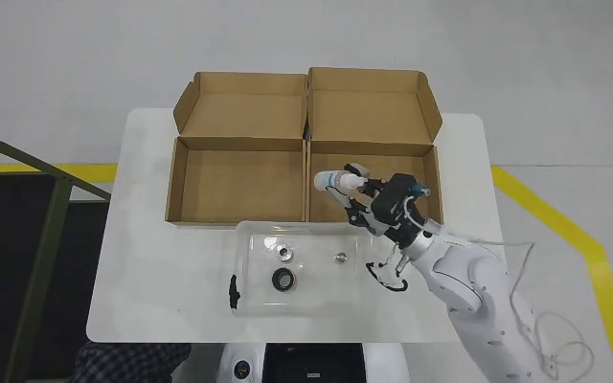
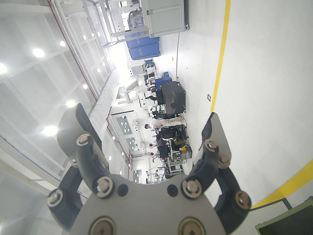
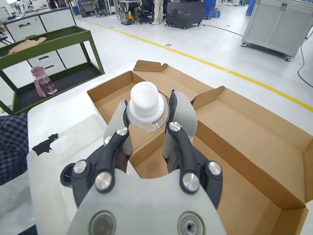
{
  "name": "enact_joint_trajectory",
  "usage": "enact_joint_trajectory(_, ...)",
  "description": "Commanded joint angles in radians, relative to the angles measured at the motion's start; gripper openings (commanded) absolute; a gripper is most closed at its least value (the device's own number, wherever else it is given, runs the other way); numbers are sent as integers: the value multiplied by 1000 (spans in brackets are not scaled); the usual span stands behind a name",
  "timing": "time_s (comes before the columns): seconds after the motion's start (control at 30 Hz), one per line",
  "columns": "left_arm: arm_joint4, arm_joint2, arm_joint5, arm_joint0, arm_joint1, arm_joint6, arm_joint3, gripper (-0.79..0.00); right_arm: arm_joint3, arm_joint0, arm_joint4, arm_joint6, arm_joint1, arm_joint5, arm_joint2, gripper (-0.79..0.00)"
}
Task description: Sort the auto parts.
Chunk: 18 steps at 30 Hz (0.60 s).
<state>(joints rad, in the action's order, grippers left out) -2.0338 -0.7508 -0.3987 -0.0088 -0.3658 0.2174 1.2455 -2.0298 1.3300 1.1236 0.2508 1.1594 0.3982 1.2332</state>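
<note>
My right gripper (image 1: 356, 194) (image 3: 148, 121) is shut on a white bulb-like part (image 1: 339, 180) (image 3: 146, 110) with a clear dome. It holds the part over the left side of the right cardboard box (image 1: 421, 163) (image 3: 256, 133). The left cardboard box (image 1: 235, 182) (image 3: 110, 99) stands beside it. A clear plastic tray (image 1: 251, 287) (image 3: 49, 172) in front of the boxes holds a black ring (image 1: 284, 280), a metal bearing (image 1: 285, 254) and a small metal piece (image 1: 338, 257). My left gripper (image 2: 146, 123) is open with nothing between its fingers, pointing out at the room.
Both boxes have their lids folded back at the far side of the white table (image 1: 134, 249). A black tape strip (image 1: 232, 290) sits on the tray's left edge. A green cart (image 3: 49, 57) stands left of the table.
</note>
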Motion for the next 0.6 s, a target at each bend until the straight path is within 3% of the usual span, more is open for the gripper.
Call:
enact_joint_trajectory(0.0, 0, 0, 0, 0, 0, 0, 0, 0, 20, -12, 3, 15, 1, -8, -3, -785)
enact_joint_trajectory(0.57, 0, 0, 0, 0, 0, 0, 0, 0, 256, -211, 2, 161, 26, -41, -112, -785)
